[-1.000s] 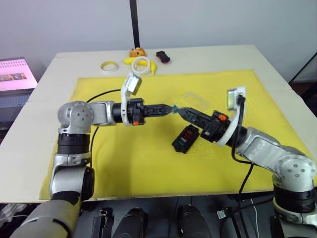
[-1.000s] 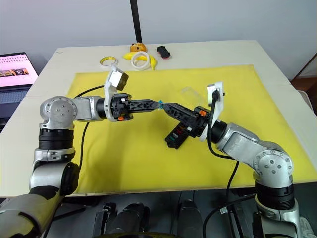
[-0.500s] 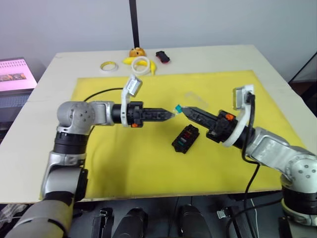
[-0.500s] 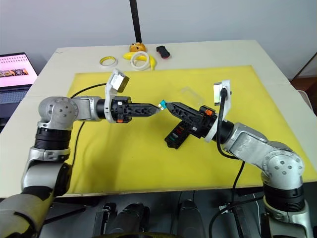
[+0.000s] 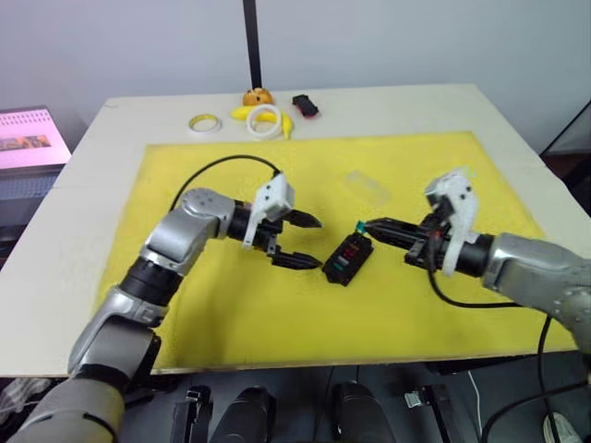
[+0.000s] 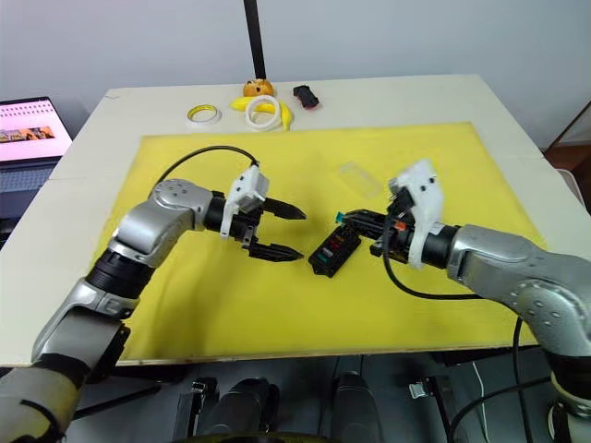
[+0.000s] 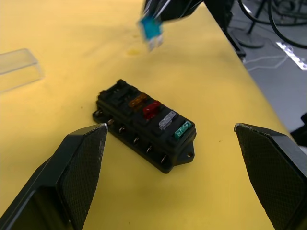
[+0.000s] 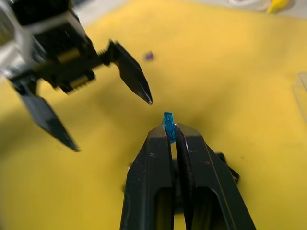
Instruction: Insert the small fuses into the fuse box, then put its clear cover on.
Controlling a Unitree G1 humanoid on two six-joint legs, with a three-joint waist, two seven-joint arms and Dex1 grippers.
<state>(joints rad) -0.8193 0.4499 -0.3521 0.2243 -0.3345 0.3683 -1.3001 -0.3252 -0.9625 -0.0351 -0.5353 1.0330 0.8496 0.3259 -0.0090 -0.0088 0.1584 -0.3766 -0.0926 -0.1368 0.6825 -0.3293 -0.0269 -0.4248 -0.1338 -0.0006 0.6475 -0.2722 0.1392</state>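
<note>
Handoff done: my right tool (image 5: 362,224) now pinches the blue fuse (image 8: 168,119); my left tool (image 5: 312,242) let go, spread wide. Fuse box (image 7: 145,123) next.

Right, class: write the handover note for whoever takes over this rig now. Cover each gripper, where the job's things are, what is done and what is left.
Left gripper: open, holding nothing, just left of the fuse box.
Right gripper: shut on a blue fuse, held just above the box's far end.
Fuse box: on the yellow mat, with orange, red, grey and green fuses seated in one row.
Purple fuse: loose on the mat.
Clear cover: lying on the mat beyond the box, not fitted.
Left to do: seat the blue fuse, fetch and seat the purple one, then fit the cover.
</note>
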